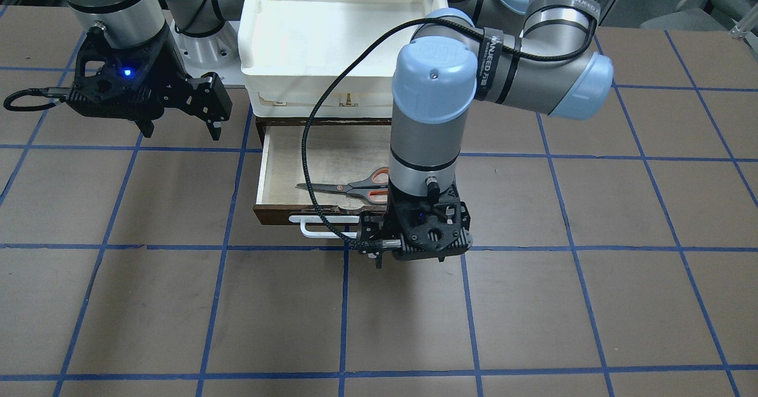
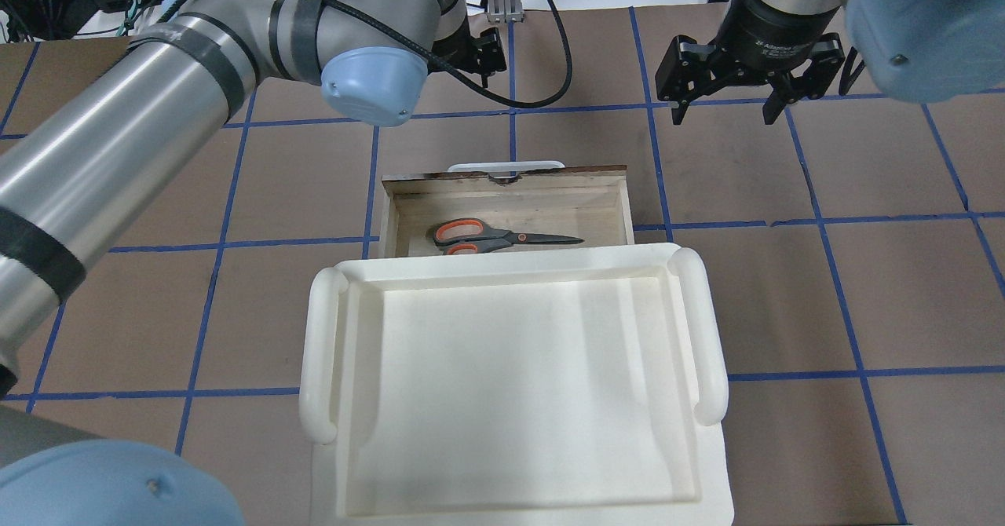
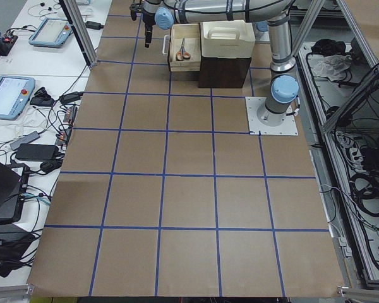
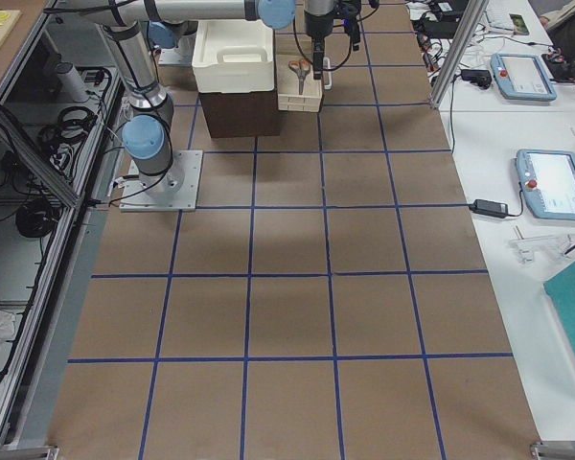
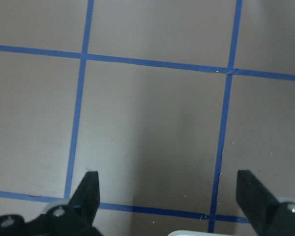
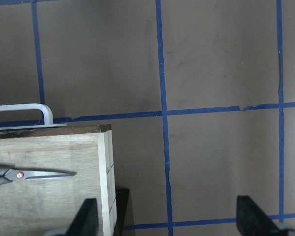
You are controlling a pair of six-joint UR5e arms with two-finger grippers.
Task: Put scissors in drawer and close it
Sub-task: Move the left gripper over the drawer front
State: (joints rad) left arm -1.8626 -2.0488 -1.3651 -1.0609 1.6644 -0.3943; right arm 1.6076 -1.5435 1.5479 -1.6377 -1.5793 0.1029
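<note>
The scissors [image 1: 349, 188] lie flat inside the open drawer [image 1: 320, 160], blades toward the robot's right; they also show in the overhead view [image 2: 502, 237]. The drawer has a dark front [image 1: 284, 213] and a white bar handle [image 1: 320, 230]. My left gripper [image 1: 410, 258] is open and empty, pointing down just in front of the handle. The left wrist view [image 5: 169, 196] shows only table between the fingers and a sliver of the handle [image 5: 191, 232]. My right gripper [image 1: 180, 127] is open and empty, raised beside the drawer; its wrist view shows the scissor blades [image 6: 39, 174].
A cream-white plastic bin [image 2: 510, 385] sits on top of the dark cabinet that holds the drawer. The left arm's elbow [image 1: 432, 89] hangs over the drawer's right part in the front view. The brown table carries a blue tape grid [image 1: 343, 314].
</note>
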